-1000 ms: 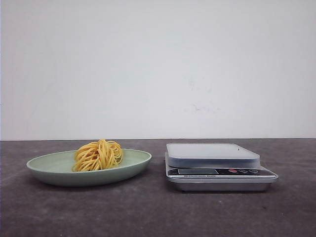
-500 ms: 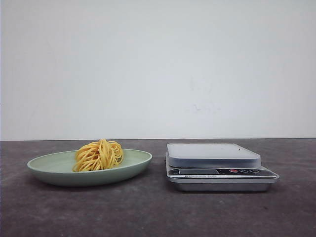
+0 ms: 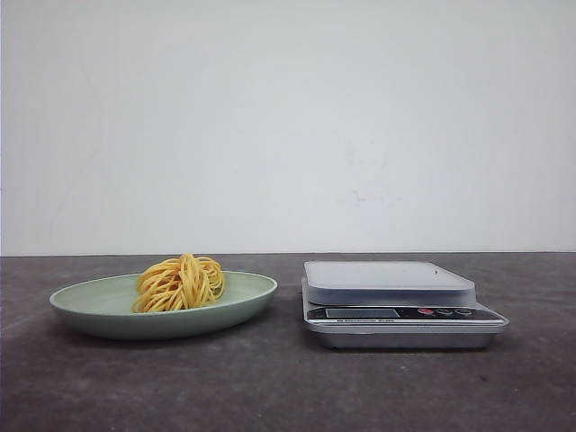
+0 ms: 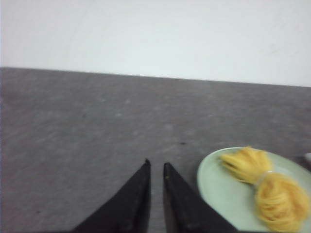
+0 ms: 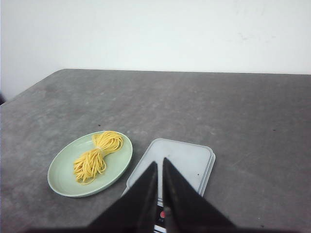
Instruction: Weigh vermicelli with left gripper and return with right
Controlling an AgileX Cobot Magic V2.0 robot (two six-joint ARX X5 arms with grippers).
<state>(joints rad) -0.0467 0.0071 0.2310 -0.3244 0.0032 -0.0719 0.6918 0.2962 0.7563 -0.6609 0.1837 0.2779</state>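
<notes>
A bundle of yellow vermicelli point(image 3: 180, 282) lies on a pale green plate point(image 3: 99, 303) at the table's left. It also shows in the right wrist view point(image 5: 96, 155) and the left wrist view point(image 4: 267, 187). A silver kitchen scale point(image 3: 389, 281) stands to the right of the plate, its platform bare. My left gripper point(image 4: 156, 164) hovers over bare table beside the plate point(image 4: 221, 189), its fingers nearly together and holding nothing. My right gripper point(image 5: 160, 161) is high above the scale point(image 5: 187, 160), fingers nearly together and holding nothing. Neither gripper shows in the front view.
The table is a dark grey mottled surface point(image 3: 270, 378) with a white wall behind. The scale's display and red button point(image 3: 424, 311) face the front. The table's rounded corner point(image 5: 58, 73) shows in the right wrist view.
</notes>
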